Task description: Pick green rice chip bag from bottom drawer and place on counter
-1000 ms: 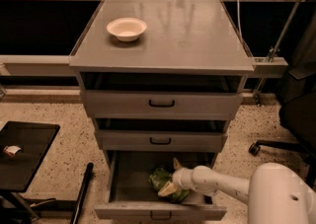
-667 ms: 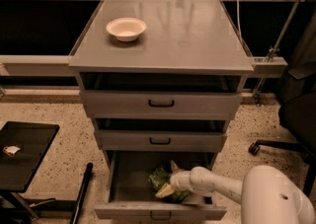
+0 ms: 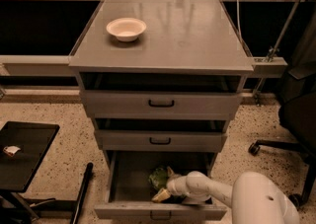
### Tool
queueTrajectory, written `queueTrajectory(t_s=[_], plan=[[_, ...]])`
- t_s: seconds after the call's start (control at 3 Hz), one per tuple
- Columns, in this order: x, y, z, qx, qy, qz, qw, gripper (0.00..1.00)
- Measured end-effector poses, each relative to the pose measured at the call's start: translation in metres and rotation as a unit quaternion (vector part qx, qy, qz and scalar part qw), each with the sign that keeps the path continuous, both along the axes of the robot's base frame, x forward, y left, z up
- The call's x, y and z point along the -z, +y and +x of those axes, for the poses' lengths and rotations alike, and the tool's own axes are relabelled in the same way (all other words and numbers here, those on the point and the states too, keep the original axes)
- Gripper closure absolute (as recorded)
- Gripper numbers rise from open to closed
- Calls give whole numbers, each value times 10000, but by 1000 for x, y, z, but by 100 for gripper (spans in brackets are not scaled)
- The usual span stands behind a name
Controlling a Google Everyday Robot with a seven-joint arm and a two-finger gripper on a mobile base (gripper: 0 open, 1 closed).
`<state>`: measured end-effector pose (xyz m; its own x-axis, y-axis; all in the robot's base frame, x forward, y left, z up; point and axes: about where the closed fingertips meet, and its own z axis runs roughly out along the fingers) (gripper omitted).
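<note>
Bottom drawer (image 3: 118, 211) open under the front edge of the counter (image 3: 197, 40), green rice chip bag (image 3: 158, 177) lying inside, gripper (image 3: 163, 195) right by it, cannot tell if it grips, white bowl (image 3: 126, 28) near back left corner

Pincer (image 3: 163, 195) low in open bottom drawer (image 3: 129, 184), beside green rice chip bag (image 3: 158, 177); bare floor left of it, middle drawer front (image 3: 160, 140) above, arm filling right.

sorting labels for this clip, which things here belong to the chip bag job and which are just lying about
Job: chip bag; bottom drawer; counter; claw, down in that drawer beside the bag.
Lying about: bowl; side table; chair.
</note>
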<state>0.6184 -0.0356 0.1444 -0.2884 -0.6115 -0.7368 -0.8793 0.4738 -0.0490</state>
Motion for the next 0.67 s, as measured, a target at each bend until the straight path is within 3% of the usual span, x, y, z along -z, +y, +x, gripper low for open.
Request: queueTrajectory(t_s=[0.67], plan=[[0, 0, 0, 0, 0, 0, 10000, 42]])
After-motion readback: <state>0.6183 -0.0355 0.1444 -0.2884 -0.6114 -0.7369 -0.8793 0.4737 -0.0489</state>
